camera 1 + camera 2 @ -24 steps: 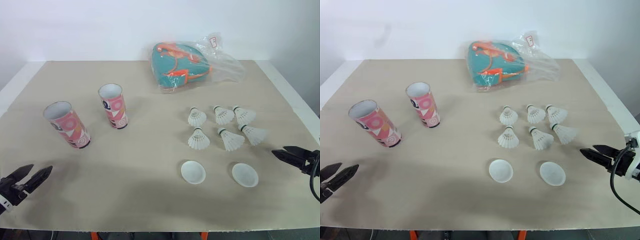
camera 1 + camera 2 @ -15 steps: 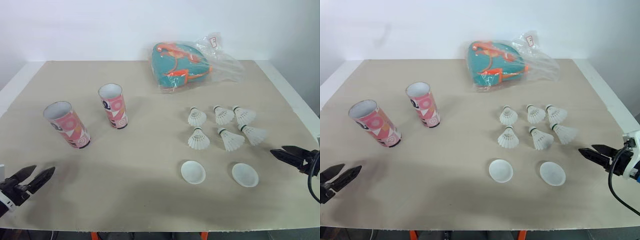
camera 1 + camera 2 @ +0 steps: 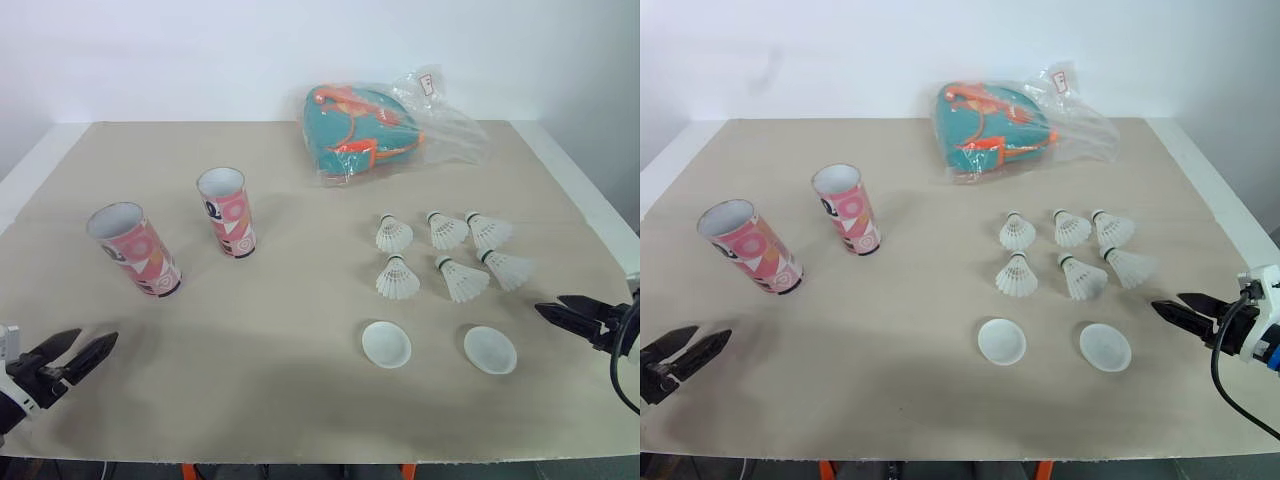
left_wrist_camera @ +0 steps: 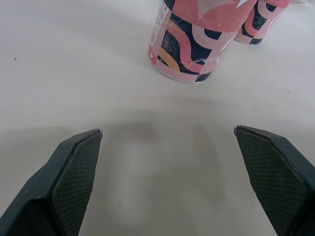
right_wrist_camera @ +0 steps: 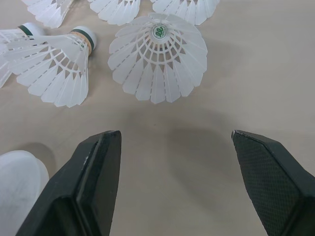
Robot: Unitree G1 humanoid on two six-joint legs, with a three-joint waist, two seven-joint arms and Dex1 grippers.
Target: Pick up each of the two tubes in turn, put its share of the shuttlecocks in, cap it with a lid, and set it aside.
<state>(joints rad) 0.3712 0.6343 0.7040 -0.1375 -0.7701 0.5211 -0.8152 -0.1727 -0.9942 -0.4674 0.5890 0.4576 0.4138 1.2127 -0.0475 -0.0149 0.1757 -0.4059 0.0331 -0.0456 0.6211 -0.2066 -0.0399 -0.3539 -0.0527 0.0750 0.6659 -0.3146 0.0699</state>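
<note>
Your left pincer (image 3: 97, 336) is released at the near left edge of the table (image 3: 300, 410), its two black fingers spread and nothing between them. In the left wrist view the gap is wide and looks at the foot of the nearer tube (image 4: 189, 44), with the second tube (image 4: 261, 22) just behind it. Your right pincer (image 3: 549, 304) is also released and empty, at the near right edge. Its wrist view gives you a detail: the closest shuttlecock (image 5: 156, 61) lies with its open skirt turned to the pincer and its cork away, and one white lid (image 5: 19, 182) is near the finger.

From the head views, both tubes stand on their bases, long axis upright, open mouth up, on the left half. The six shuttlecocks (image 3: 446, 231) are in two rows of three on the right half. The two leftmost lie on the side, corks pointing to the far side, and the other four lie on the side with corks pointing to the far left. The second lid (image 3: 386, 344) lies before them. A teal bag (image 3: 360, 125) in clear plastic rests at the far side
</note>
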